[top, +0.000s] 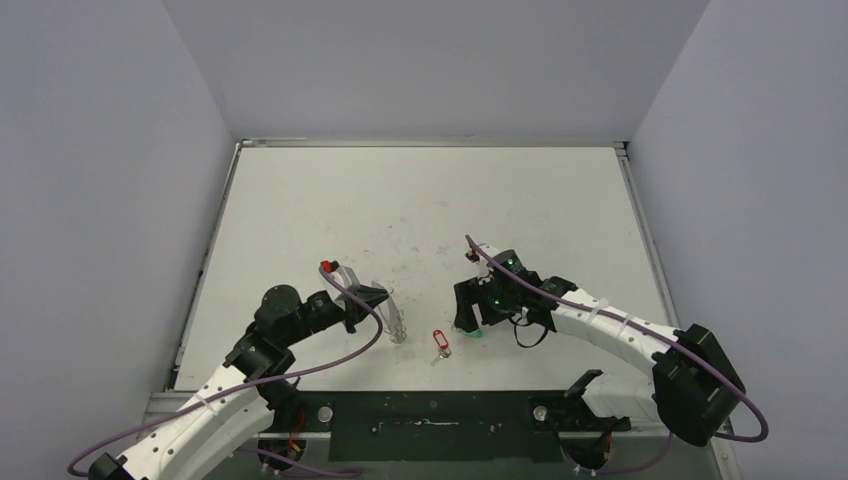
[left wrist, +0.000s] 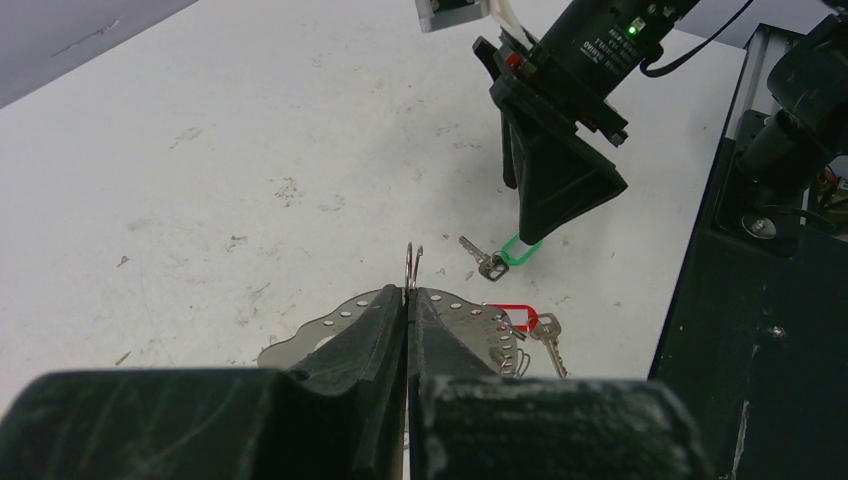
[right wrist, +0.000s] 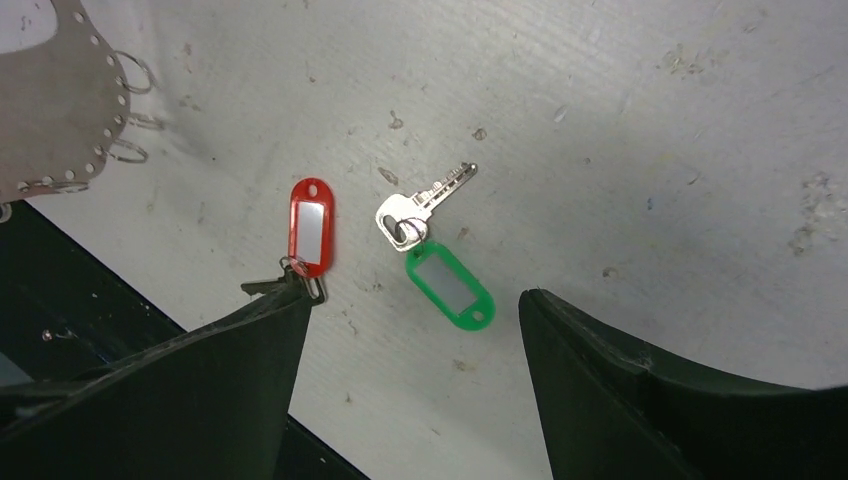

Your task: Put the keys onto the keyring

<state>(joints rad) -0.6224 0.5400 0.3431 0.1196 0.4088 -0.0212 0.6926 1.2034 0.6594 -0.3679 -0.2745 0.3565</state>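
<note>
The green-tagged key [right wrist: 440, 270] lies flat on the white table, its silver blade pointing up-right. The red-tagged key [right wrist: 310, 228] lies just to its left, its blade partly hidden behind my right finger. My right gripper [right wrist: 415, 310] is open and hovers just above the green tag, touching nothing. My left gripper [left wrist: 408, 295] is shut on the edge of the keyring, a grey perforated metal plate; one of its thin silvery wire loops stands up edge-on from between the closed jaws. Both keys also show in the left wrist view, green [left wrist: 520, 250] and red [left wrist: 512, 315].
The grey perforated metal plate [left wrist: 340, 320] with several small wire rings along its edge hangs from my left gripper [top: 385, 300]; it also shows in the right wrist view [right wrist: 50, 110]. The black base rail [top: 430, 415] runs along the table's near edge, close to the keys.
</note>
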